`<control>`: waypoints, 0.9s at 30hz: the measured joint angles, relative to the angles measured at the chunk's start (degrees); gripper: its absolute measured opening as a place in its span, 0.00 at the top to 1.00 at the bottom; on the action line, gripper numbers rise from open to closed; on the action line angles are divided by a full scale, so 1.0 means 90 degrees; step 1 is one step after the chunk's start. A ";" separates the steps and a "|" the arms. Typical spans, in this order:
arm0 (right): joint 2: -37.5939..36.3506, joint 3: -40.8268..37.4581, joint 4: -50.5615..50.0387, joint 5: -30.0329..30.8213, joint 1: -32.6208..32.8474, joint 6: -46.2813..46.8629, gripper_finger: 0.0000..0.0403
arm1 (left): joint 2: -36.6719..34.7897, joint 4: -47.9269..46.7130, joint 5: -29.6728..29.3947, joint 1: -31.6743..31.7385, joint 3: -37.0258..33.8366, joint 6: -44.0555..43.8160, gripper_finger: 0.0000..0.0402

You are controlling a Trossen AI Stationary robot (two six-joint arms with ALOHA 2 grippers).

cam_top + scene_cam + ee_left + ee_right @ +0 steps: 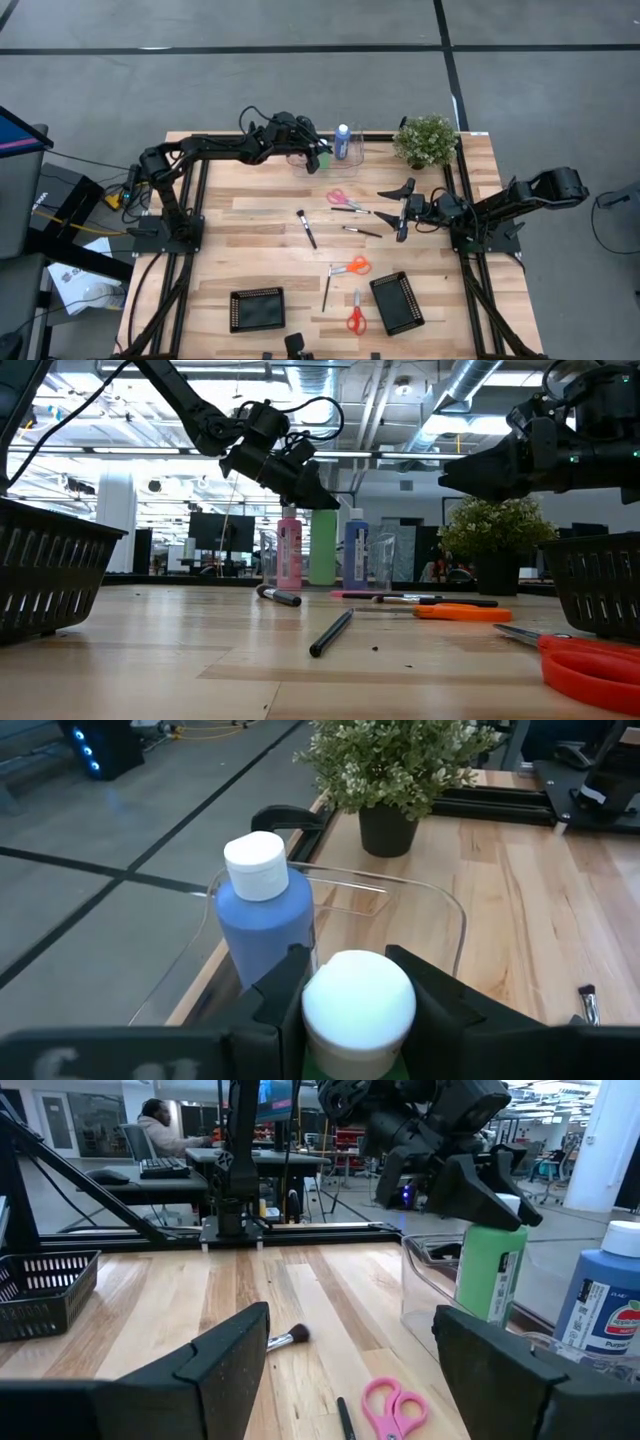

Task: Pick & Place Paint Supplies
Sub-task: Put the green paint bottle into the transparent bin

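open table centre, scissors scattered rightward

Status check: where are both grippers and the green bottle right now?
Left gripper closed around green bottle's white cap, inside clear bin beside blue bottle. Right gripper open, hovering mid-table. Brushes untouched.

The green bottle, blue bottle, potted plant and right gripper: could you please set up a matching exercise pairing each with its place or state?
Things:
1. green bottle
2. blue bottle
3. potted plant
4. right gripper

States:
A. jaws open above the table
B. stands free in the clear container
C. on the table's far right corner
D. its white cap sits between the left gripper's jaws

Pairs: 1-D, 2-B, 3-C, 4-A
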 joint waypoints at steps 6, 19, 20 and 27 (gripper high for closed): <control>0.0000 0.0002 0.0000 0.0002 0.0000 0.0002 0.33 | 0.0003 -0.0041 0.0040 0.0000 -0.0002 -0.0069 0.69; 0.0000 0.0002 0.0000 0.0005 0.0000 0.0002 0.33 | 0.0020 0.0109 0.0158 -0.0027 -0.0022 -0.0071 0.68; 0.0000 0.0002 0.0002 0.0005 0.0000 0.0002 0.33 | 0.0023 0.0153 0.0155 -0.0043 -0.0022 -0.0072 0.68; 0.0000 0.0005 0.0021 0.0007 -0.0002 0.0004 0.33 | -0.0238 -0.0030 0.0180 -0.0097 -0.0052 -0.0094 0.68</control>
